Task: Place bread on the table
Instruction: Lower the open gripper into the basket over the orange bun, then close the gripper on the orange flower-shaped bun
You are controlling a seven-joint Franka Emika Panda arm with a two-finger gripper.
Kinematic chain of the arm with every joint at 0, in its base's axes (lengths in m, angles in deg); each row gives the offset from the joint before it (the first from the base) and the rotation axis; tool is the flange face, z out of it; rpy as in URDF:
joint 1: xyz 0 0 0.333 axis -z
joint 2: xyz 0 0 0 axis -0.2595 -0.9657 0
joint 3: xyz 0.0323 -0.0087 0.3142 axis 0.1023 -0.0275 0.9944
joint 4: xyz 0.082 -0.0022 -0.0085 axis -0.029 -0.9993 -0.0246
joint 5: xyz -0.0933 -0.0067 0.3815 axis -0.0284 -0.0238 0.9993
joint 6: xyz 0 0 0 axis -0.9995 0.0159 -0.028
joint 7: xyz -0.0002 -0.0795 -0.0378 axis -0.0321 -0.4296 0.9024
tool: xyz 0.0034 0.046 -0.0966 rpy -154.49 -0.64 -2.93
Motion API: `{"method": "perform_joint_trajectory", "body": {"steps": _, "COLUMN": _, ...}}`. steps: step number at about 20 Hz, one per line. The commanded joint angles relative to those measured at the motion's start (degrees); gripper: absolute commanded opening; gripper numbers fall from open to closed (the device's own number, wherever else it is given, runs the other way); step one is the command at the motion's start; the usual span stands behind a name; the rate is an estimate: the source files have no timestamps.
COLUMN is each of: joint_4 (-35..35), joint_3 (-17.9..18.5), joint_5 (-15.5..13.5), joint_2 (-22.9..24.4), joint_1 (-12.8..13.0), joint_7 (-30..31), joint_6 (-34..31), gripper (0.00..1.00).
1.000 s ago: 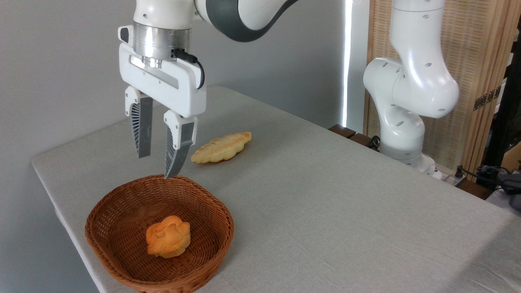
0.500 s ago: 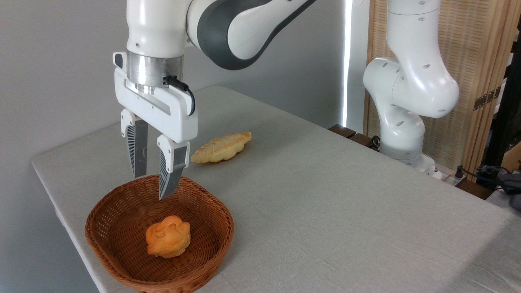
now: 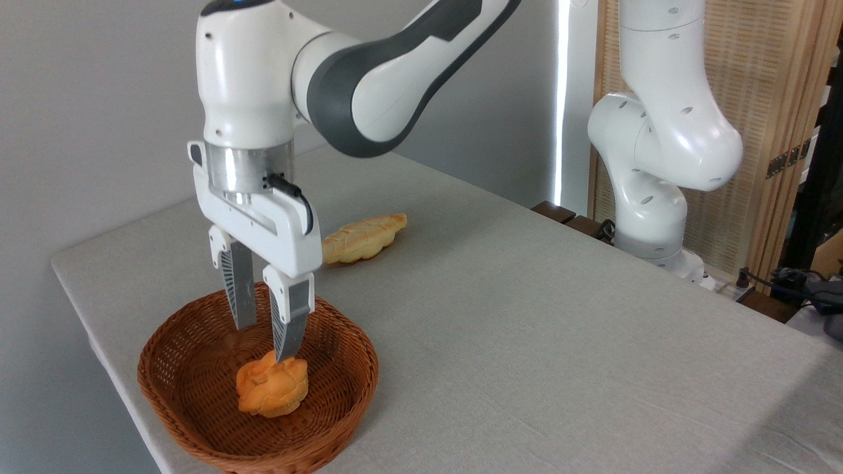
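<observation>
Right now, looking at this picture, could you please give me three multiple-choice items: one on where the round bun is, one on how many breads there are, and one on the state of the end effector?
1. Where is the bread?
A. inside the wicker basket
B. on the table cloth
C. lifted in the air

2. How many bread pieces show?
A. one
B. two
C. four

3. The end effector is:
A. shut on the bun
B. open, fingers down at the bun
C. out of view

Key: 1 A, the bun lies on the basket floor. 2 B, the bun plus the long loaf on the cloth. 3 B, a gap shows between its fingers.
</observation>
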Motion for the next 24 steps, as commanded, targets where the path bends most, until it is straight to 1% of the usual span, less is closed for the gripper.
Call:
{"method": "perform_joint_trajectory", "body": {"steps": 1, "joint_4": 0.1, "joint_3": 0.1, "joint_5": 0.9, "joint_2": -1.0, "joint_1": -0.1, "joint_7": -0.7, "joint_6": 0.9, "gripper": 1.00}}
{"method": "perform_joint_trajectory", "body": {"steps": 6, "joint_4": 0.1, "joint_3": 0.6, "joint_5": 1.0, "joint_2": -2.0, "joint_1": -0.2, "joint_7": -0.8, "joint_6": 1.3, "gripper": 1.00}}
{"method": "perform_joint_trajectory", "body": {"steps": 12, "joint_4": 0.1, "joint_3": 0.6, "joint_5": 1.0, "joint_2": -3.7, "joint_1": -0.3, "joint_7": -0.8, "joint_6": 4.4, "gripper": 1.00}}
{"method": "perform_joint_trajectory", "body": {"steps": 17, "joint_4": 0.1, "joint_3": 0.6, "joint_5": 1.0, "joint_2": -4.6, "joint_1": -0.3, "joint_7": -0.8, "joint_6": 4.5, "gripper": 1.00}}
{"method": "perform_joint_trajectory", "body": {"steps": 18, "joint_4": 0.2, "joint_3": 0.6, "joint_5": 1.2, "joint_2": -4.9, "joint_1": -0.3, "joint_7": -0.8, "joint_6": 4.6, "gripper": 1.00}}
{"method": "perform_joint_trajectory", "body": {"steps": 21, "joint_4": 0.1, "joint_3": 0.6, "joint_5": 3.3, "joint_2": -5.3, "joint_1": -0.3, "joint_7": -0.7, "joint_6": 4.7, "gripper": 1.00}}
{"method": "perform_joint_trajectory", "body": {"steps": 24, "joint_4": 0.2, "joint_3": 0.6, "joint_5": 3.7, "joint_2": -5.8, "joint_1": -0.3, "joint_7": -0.7, "joint_6": 4.7, "gripper": 1.00}}
